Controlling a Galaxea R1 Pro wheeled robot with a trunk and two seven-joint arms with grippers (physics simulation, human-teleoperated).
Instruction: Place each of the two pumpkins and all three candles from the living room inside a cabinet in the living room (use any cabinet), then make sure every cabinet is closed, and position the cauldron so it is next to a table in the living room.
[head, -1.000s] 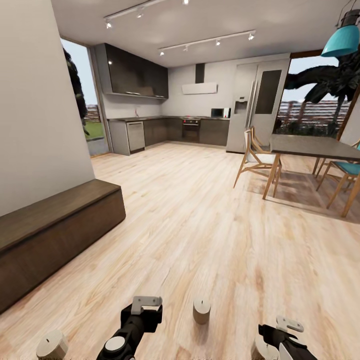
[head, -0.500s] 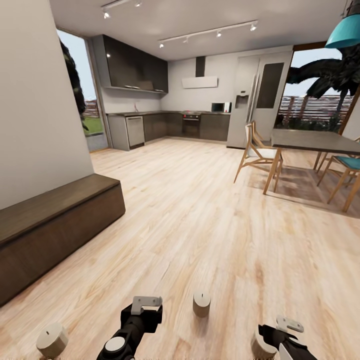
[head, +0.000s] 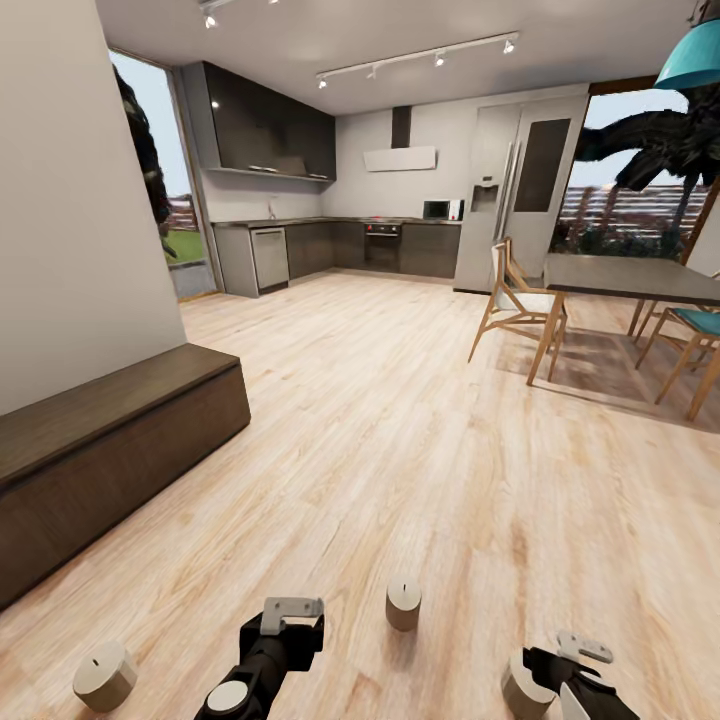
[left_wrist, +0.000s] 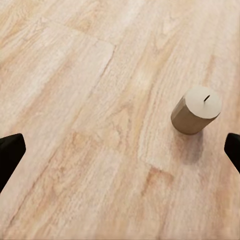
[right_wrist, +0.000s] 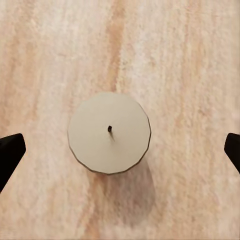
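Three grey-beige candles stand on the wood floor: one in the middle (head: 403, 605), one to the left (head: 104, 676) and one to the right (head: 525, 690). My left gripper (head: 292, 622) hangs open between the left and middle candles; in the left wrist view (left_wrist: 120, 152) a candle (left_wrist: 196, 110) stands off to one side of it. My right gripper (head: 578, 668) is open above the right candle, which sits centred between its fingers (right_wrist: 10, 155) in the right wrist view (right_wrist: 109, 131). The long dark-brown cabinet (head: 110, 450) lines the left wall, its fronts shut.
A dining table (head: 630, 280) with wooden chairs (head: 515, 310) stands at the right. A kitchen with dark units (head: 380, 250) and a fridge (head: 510, 200) is far ahead. Open wood floor (head: 400, 430) stretches between.
The whole head view has shifted a little, so the camera moved. The candles lie where they were, and both grippers keep their pose and stay open.
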